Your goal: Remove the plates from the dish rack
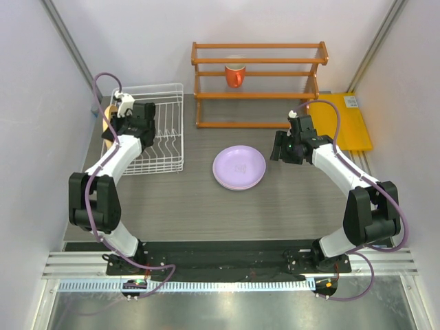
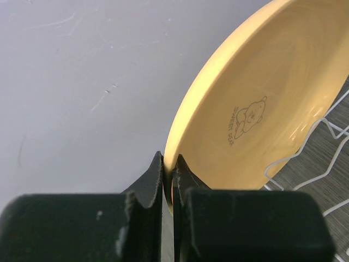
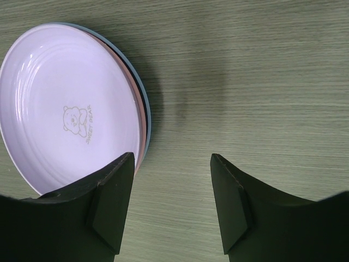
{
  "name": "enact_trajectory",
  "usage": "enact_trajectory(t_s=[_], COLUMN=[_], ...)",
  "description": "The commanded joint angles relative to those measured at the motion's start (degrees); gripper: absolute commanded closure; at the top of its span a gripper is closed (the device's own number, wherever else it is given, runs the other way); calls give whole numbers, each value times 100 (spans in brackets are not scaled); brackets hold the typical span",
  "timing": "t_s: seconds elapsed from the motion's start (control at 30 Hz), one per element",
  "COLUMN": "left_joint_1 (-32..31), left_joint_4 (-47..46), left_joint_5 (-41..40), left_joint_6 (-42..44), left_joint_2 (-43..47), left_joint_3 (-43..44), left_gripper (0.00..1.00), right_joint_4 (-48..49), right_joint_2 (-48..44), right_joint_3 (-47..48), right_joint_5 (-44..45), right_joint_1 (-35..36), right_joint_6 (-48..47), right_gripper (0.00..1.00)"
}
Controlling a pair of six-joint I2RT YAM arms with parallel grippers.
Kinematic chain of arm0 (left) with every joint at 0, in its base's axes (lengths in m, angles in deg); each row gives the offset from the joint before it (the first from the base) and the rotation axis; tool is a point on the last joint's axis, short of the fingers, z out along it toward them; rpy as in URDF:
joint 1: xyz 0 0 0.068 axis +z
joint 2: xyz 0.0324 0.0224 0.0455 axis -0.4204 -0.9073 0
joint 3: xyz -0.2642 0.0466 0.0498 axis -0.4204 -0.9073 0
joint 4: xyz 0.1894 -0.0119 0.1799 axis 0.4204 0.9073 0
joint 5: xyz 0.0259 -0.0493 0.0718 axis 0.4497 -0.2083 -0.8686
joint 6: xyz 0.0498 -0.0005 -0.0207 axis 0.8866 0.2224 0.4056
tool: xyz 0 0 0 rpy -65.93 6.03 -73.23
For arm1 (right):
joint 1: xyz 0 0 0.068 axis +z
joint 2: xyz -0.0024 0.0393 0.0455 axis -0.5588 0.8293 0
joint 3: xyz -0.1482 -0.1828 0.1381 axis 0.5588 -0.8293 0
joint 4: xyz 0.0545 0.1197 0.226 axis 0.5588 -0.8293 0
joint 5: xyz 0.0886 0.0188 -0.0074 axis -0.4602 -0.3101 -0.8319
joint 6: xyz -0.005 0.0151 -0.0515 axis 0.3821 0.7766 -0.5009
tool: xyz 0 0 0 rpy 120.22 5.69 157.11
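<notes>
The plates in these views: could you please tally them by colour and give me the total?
lilac plate, top of the stack: 1
pink plate, rim showing beneath it: 1
light blue plate, rim showing at the bottom: 1
orange-yellow plate, at the rack: 1
Total: 4

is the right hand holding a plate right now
No, the right hand hangs open over bare table, beside the lilac plate.
</notes>
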Motion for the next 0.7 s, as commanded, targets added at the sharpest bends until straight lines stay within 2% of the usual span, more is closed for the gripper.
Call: enact_trajectory(t_s=[0.0,0.3,0.5,0.63,0.67], left_joint_1=[-30,-126,-292,-618,-723], left_joint_4=[-581,-801,-749,-319,352], left_joint_5=[-794,-1023,-637,-84,205], left_joint_6=[235,683,850,579,377], left_joint_2=[39,276,741,1076,1129], left_joint_3=[158,201,333,525,649], left_gripper=[100,100,100,100,100], right_joint_4=[12,12,12,29,99], right_joint_2=[-48,-74,-206,-408,-443], right_joint_3=[23,14,23,23,-12], right_joint_5=[-45,-62,-10,-1,-27], right_joint_1=[-23,-23,-32,-23,-32], right_joint_6=[-105,-123,-105,-105,-105], right_gripper=[37,37,37,36,36])
